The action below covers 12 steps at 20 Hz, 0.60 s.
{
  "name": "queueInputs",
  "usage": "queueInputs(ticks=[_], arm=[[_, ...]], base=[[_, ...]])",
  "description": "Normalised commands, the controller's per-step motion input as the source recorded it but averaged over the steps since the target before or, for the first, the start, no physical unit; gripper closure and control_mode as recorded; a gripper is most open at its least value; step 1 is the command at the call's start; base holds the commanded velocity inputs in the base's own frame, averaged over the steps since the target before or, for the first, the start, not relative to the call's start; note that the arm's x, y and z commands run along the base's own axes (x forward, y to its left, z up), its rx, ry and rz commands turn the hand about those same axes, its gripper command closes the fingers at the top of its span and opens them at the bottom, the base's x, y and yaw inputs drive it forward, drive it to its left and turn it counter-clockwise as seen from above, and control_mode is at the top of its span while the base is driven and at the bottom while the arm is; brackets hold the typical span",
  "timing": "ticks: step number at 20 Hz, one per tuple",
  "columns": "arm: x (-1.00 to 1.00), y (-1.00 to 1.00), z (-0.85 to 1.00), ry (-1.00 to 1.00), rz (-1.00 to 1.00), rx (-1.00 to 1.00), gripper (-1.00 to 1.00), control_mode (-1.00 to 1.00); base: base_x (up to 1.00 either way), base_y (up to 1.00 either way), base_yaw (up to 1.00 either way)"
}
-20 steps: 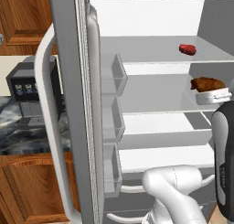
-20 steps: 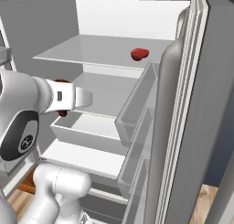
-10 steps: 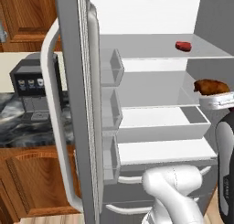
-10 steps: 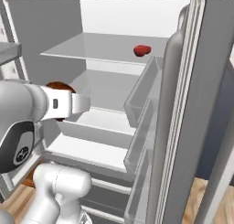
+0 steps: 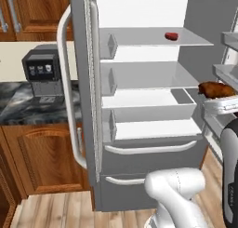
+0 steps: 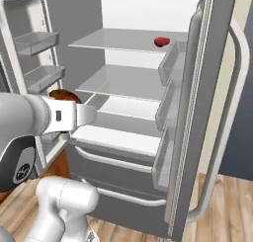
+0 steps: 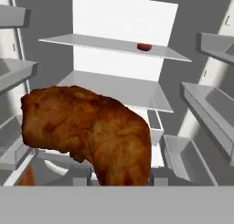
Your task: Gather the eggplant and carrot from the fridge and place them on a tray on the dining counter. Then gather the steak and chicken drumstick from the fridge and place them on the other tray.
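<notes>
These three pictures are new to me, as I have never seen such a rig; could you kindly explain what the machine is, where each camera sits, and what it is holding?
It is a white robot arm on a driving base, in a rendered kitchen, facing an open grey fridge. Two pictures come from cameras on the base, behind the arm to its left and right; both look forward at the same fridge from two sides. The third comes from a camera on the hand, looking along the end effector.

The end effector is shut on a golden-brown chicken drumstick, which looms large in the hand view because it sits right before that lens. In the left base view it appears at the right edge, out in front of the shelves.

On the top glass shelf lies a small red steak. Beside the fridge, a dark coffee machine stands on a marbled counter.
</notes>
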Motion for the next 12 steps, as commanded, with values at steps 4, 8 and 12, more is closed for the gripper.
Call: queueInputs(ticks=[4, 8, 12], arm=[[0.00, 0.00, 0.00, 0.00, 0.00, 0.00, 1.00, 1.00], [0.00, 0.00, 0.00, 0.00, 0.00, 0.00, 1.00, 1.00], [0.00, 0.00, 0.00, 0.00, 0.00, 0.00, 1.00, 1.00]], base=[[-0.80, 0.00, -0.19], [-0.84, 0.00, -0.33], [-0.78, -0.07, -0.43]])
